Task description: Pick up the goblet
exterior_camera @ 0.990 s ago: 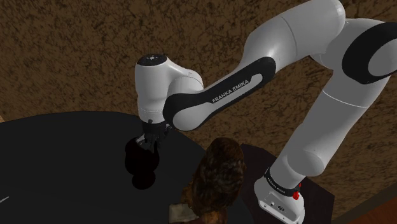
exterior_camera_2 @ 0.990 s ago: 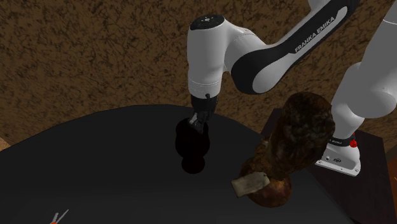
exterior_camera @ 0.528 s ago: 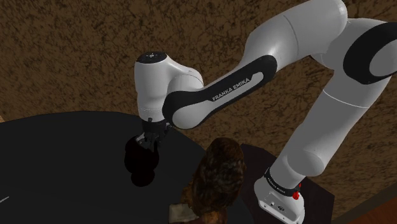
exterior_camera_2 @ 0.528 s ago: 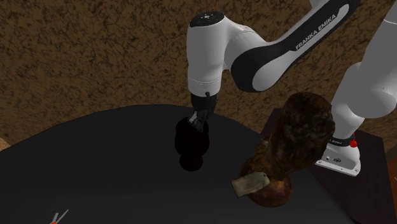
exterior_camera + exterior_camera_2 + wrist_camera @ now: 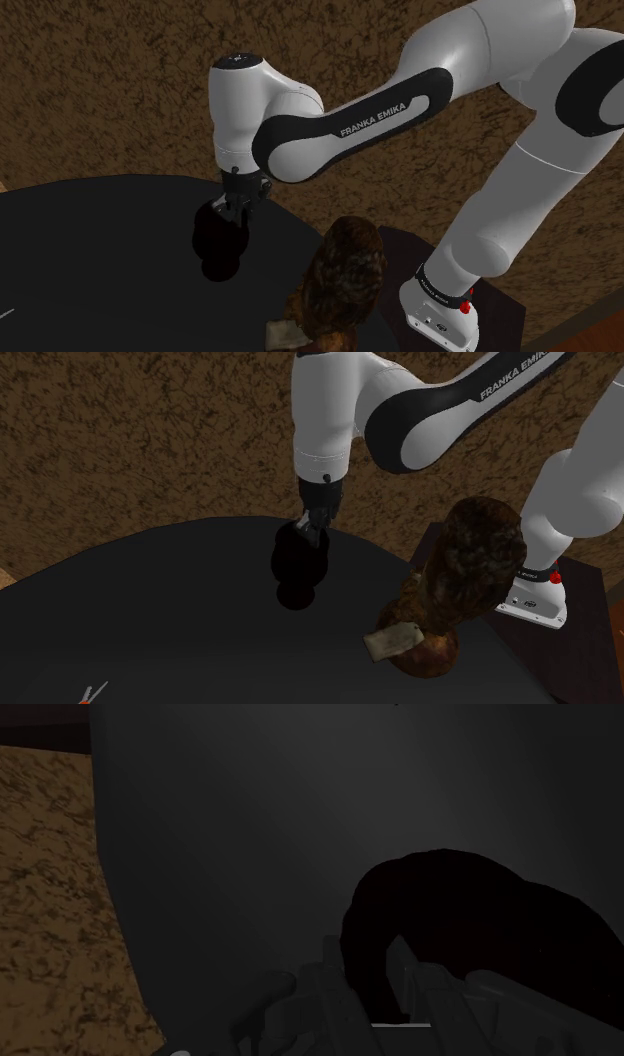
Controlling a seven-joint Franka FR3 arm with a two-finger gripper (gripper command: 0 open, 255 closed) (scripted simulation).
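Gripper (image 5: 309,527) clenched on the rim of the black goblet (image 5: 298,568).
The goblet is upright under the hand, over the black table (image 5: 150,614). I cannot tell whether its foot touches. A brown lump (image 5: 472,560) stands near.

"FRANKA EMIKA" on arm (image 5: 372,117), blk band
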